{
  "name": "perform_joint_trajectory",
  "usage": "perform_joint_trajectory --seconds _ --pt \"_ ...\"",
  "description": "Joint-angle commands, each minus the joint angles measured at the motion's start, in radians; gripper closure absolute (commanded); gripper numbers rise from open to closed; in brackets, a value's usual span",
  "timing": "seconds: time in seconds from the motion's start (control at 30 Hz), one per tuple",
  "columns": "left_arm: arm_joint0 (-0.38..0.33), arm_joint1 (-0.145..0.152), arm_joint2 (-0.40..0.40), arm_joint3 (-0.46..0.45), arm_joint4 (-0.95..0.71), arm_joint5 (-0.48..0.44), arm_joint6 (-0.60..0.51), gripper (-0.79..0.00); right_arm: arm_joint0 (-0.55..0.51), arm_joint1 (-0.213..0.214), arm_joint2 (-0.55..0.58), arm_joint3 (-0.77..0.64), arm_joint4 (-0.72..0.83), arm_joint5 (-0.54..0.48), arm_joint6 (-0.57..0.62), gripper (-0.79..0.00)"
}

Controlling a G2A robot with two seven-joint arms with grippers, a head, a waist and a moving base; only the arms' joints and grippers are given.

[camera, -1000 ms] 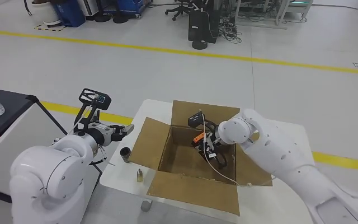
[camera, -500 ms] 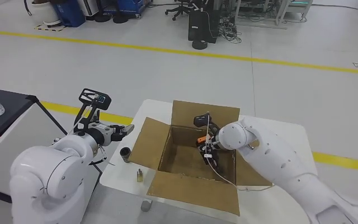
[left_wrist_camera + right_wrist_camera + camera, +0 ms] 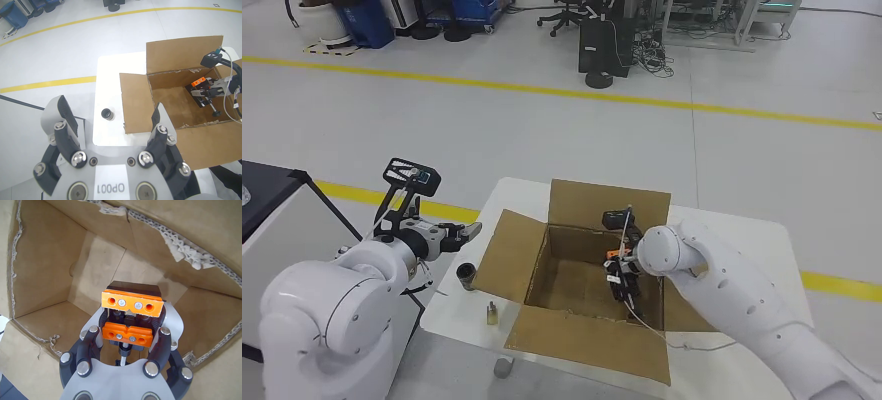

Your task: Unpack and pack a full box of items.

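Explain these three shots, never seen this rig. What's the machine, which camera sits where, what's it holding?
It is a two-armed robot working at a white table. The top view looks down from a camera on the robot, above its arms. The other two views come from a camera on each wrist, looking out along that arm's hand.

An open cardboard box sits on the table with its flaps folded out. Beside the box stand a short black cylinder and a small bottle-like item.

The left hand hangs open off the table's side near the cylinder, holding nothing. The right hand is down inside the box, shut on a small vise. The vise has a black base, two orange clamping blocks and a threaded screw.
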Motion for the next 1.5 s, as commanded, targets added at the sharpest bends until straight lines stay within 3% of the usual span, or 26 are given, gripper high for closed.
perform_joint_trajectory --seconds 0.0,0.23,0.27,0.33,0.4,0.8,0.87,1.03,1.27,1.47 --pt "0.0 0.0 0.0 0.0 0.0 0.0 0.0 -0.785 -0.002 -0.005 0.001 0.022 0.013 0.008 -0.008 0.0" --pt "0.0 0.0 0.0 0.0 0.0 0.0 0.0 -0.785 0.02 -0.033 -0.023 0.087 0.027 0.009 -0.023 0.0" --pt "0.0 0.0 0.0 0.0 0.0 0.0 0.0 -0.785 0.025 -0.037 -0.027 0.095 0.027 0.01 -0.025 -0.074" --pt "0.0 0.0 0.0 0.0 0.0 0.0 0.0 -0.785 0.033 -0.045 -0.034 0.115 0.031 0.007 -0.024 -0.089" --pt "0.0 0.0 0.0 0.0 0.0 0.0 0.0 -0.785 0.039 -0.054 -0.042 0.135 0.033 0.004 -0.027 0.0" --pt "0.0 0.0 0.0 0.0 0.0 0.0 0.0 -0.785 0.064 -0.1 -0.081 0.246 0.054 -0.033 -0.041 -0.015" --pt "0.0 0.0 0.0 0.0 0.0 0.0 0.0 -0.785 0.065 -0.106 -0.082 0.253 0.061 -0.046 -0.045 -0.345" --pt "0.0 0.0 0.0 0.0 0.0 0.0 0.0 -0.785 0.064 -0.115 -0.083 0.272 0.059 -0.056 -0.046 -0.69" --pt "0.0 0.0 0.0 0.0 0.0 0.0 0.0 -0.785 0.063 -0.123 -0.079 0.281 0.047 -0.058 -0.037 -0.785" --pt "0.0 0.0 0.0 0.0 0.0 0.0 0.0 -0.785 0.06 -0.118 -0.058 0.241 0.021 -0.057 -0.026 -0.785"
